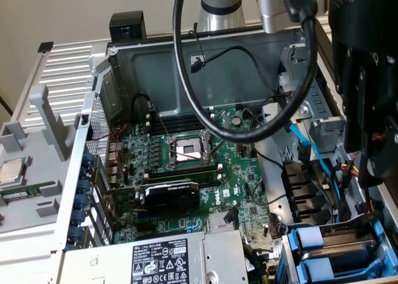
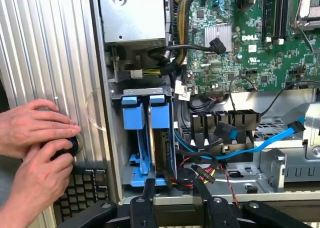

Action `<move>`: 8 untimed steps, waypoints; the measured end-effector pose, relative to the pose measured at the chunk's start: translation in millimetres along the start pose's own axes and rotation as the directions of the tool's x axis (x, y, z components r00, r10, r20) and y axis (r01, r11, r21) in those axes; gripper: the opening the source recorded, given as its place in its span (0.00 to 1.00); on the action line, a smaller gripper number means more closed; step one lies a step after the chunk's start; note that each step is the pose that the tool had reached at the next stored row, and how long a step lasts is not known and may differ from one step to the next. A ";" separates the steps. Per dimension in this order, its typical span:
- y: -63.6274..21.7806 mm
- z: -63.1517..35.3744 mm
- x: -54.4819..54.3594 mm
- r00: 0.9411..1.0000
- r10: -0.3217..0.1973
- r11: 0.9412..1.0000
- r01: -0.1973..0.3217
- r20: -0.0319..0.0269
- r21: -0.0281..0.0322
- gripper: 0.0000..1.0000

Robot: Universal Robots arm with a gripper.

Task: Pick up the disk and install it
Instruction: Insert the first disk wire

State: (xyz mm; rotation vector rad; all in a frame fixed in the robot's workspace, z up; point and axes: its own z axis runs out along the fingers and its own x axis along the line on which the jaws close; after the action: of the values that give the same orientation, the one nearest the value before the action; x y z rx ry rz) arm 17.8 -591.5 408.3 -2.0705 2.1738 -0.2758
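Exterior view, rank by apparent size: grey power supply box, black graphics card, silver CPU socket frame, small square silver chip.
Largest: grey power supply box
black graphics card and silver CPU socket frame, too alike to rank
Smallest: small square silver chip

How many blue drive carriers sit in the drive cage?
2, side by side in the drive cage: one carrier nearer the hands, the other carrier nearer the motherboard. More may be hidden.

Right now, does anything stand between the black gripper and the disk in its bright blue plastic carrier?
Nothing visible covers the two blue carriers in the metal drive cage facing the gripper. A bundle of red, yellow and black wires lies right beside the cage.
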 end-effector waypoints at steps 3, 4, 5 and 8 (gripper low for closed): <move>0.2 0.9 0.0 0.998 -0.054 0.999 0.054 0.012 0.001 0.43; 0.3 1.3 0.0 0.997 -0.071 0.997 0.071 0.016 0.002 0.43; 0.4 1.7 -0.1 0.996 -0.088 0.996 0.088 0.020 0.002 0.43; 0.8 4.8 4.8 0.994 -0.108 0.994 0.108 0.025 -0.009 0.43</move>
State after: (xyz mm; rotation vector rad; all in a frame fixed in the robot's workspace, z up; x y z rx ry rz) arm 17.8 -596.4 403.6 -2.1889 2.0576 -0.2495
